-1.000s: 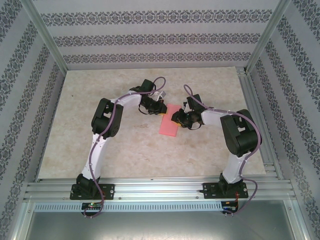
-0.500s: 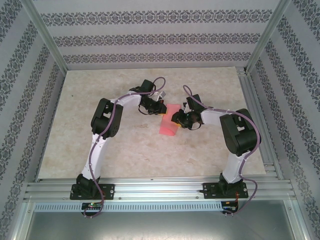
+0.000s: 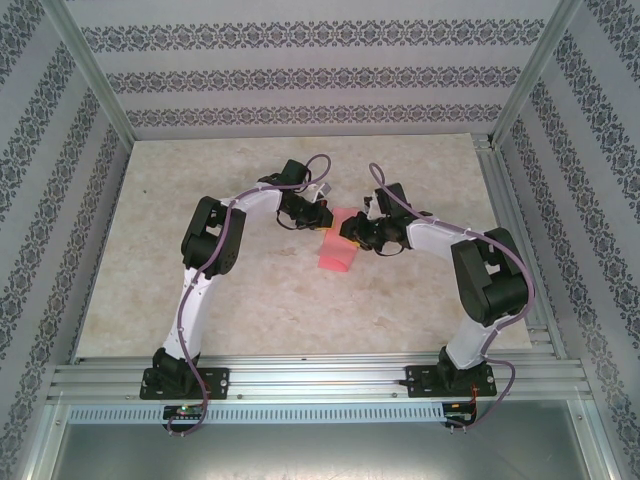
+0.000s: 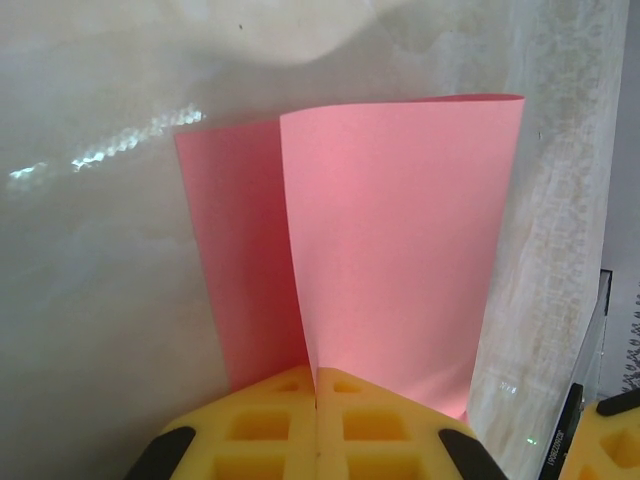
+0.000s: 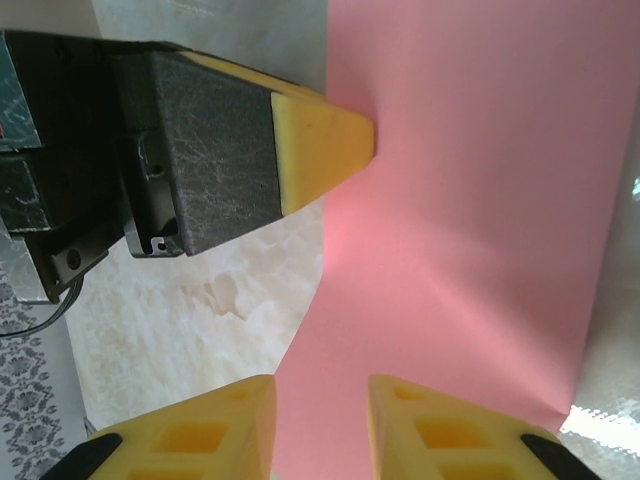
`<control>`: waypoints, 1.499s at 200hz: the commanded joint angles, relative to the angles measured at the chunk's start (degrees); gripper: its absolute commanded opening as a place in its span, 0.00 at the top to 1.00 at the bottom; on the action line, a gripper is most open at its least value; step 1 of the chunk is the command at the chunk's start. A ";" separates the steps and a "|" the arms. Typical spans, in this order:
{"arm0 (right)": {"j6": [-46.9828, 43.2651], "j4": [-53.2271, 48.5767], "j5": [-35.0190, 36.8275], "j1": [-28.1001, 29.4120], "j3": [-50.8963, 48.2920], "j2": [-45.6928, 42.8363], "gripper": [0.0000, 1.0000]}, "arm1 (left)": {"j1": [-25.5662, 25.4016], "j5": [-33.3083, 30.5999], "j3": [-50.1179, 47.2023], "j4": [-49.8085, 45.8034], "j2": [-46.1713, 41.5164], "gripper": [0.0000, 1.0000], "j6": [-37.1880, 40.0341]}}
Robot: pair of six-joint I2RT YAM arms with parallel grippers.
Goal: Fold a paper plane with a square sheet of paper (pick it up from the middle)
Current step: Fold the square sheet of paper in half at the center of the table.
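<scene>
The square sheet of paper point(image 3: 337, 252) is pink-red and lies bent on the table between the two arms. My left gripper point(image 3: 323, 218) is shut on its left edge. In the left wrist view the yellow fingertips point(image 4: 290, 385) pinch the sheet point(image 4: 400, 220) where two flaps meet, one flap rising up from the table. My right gripper point(image 3: 350, 233) stands open at the sheet's right side. In the right wrist view its yellow fingers point(image 5: 420, 420) straddle the pink sheet point(image 5: 470, 200) with a gap between them. The left gripper's tip point(image 5: 365, 135) presses on the sheet's edge.
The beige marble-look table point(image 3: 200, 180) is bounded by an aluminium frame point(image 3: 320, 378) at the near edge and patterned walls on the other sides. Bare tabletop lies left of and in front of the sheet.
The right arm has raised its gripper a little. The left gripper stays shut in place.
</scene>
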 commanded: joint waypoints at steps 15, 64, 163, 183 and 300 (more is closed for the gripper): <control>-0.10 1.36 -1.50 0.66 -1.42 1.74 0.71 | 0.35 -2.26 -2.16 -1.34 -1.85 0.94 -0.53; -1.18 -0.21 1.22 0.65 -2.27 3.83 0.71 | 0.39 -2.10 -2.91 -0.35 -1.87 0.94 -1.05; -2.69 -3.73 2.67 1.14 -1.01 0.11 0.71 | 0.22 -1.97 -2.84 -0.49 -1.06 0.94 -1.07; -1.80 -1.95 1.35 1.40 -2.46 -2.25 0.71 | 0.18 -2.07 -2.83 -0.71 -1.29 0.94 -0.97; -1.41 1.19 0.46 2.02 -7.63 4.29 0.71 | 0.11 -1.88 -2.82 -1.49 -1.08 0.93 -0.28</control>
